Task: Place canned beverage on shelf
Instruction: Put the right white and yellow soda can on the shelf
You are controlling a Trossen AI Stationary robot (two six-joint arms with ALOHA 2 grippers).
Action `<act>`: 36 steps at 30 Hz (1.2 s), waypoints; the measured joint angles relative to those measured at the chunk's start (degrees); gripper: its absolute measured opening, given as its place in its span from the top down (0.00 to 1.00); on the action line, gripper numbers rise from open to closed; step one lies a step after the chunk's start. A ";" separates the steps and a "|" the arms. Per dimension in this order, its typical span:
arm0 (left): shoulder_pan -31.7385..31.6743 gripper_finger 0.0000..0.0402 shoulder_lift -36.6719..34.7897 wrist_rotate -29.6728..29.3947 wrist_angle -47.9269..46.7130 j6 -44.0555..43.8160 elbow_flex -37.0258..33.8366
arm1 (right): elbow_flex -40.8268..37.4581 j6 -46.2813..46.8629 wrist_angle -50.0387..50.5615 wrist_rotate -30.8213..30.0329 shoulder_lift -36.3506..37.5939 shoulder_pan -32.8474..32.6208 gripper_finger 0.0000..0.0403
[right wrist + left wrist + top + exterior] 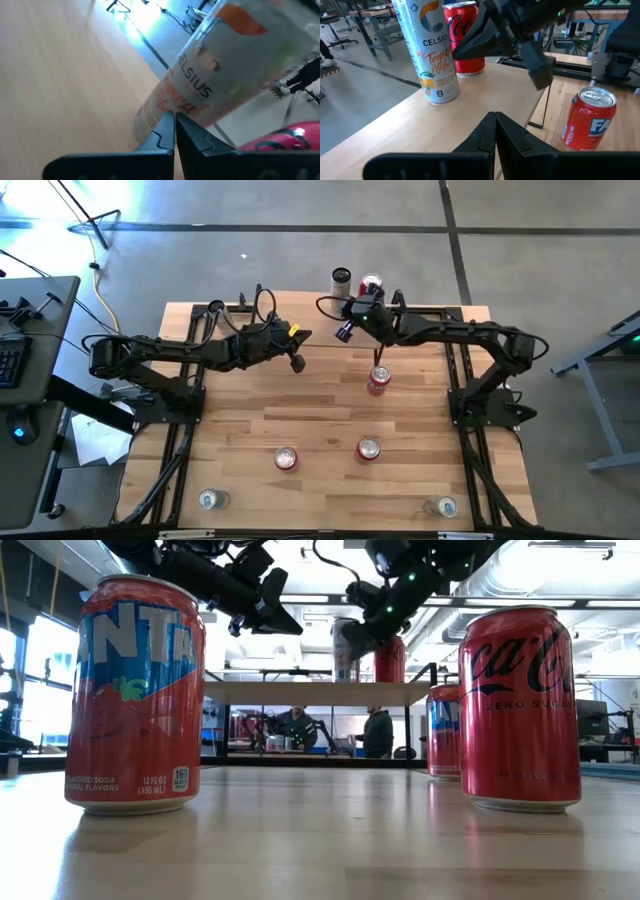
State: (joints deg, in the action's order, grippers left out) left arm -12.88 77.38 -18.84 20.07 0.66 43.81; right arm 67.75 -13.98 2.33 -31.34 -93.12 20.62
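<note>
The shelf (pixel 420 115) is a raised light wooden top on thin black wire legs; it also shows in the low view (pixel 310 692). A white Celsius can (pixel 431 50) and a red Coke can (pixel 470 35) stand upright on it at the table's far side, as the high view shows for the Celsius can (pixel 343 278) and the Coke can (pixel 372 284). My left gripper (pixel 297 363) is shut and empty above the shelf's near part. My right gripper (pixel 345 332) is shut and empty, close in front of the Celsius can (pixel 220 65). A red Fanta can (pixel 378 380) stands on the table beside the shelf.
Two red cans (pixel 286 458) (pixel 368 448) stand mid-table, and they fill the low view as a Fanta can (pixel 135 695) and a Coke Zero can (pixel 520 705). Two silver-topped cans (pixel 210 500) (pixel 445 506) stand near the table's near edge. People show in the room beyond.
</note>
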 joint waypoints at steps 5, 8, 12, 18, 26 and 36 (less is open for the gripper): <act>0.00 1.00 0.00 -0.01 0.15 -0.03 0.00 | 0.07 0.00 -0.86 -0.85 -0.53 -0.57 1.00; 0.00 1.00 0.00 -0.01 0.32 -0.03 0.00 | 2.79 0.11 4.00 -4.27 -0.49 -1.89 1.00; 0.00 1.00 0.00 -0.01 0.35 -0.01 0.00 | 10.49 4.23 15.54 -7.92 -0.31 -3.56 1.00; 0.00 1.00 0.00 -0.01 0.37 -0.02 0.00 | 20.37 11.61 28.51 -14.95 -0.20 -4.67 1.00; -0.24 1.00 0.00 0.26 0.35 -0.45 0.00 | 21.49 14.13 29.78 -14.53 -1.12 -0.94 1.00; -0.41 1.00 0.00 0.25 0.31 -0.45 0.00 | 21.42 15.26 26.48 -9.08 -4.74 1.90 1.00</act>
State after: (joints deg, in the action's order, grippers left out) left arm -13.29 77.38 -18.59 20.38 0.21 43.81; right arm 89.17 1.28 28.80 -40.42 -97.85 22.52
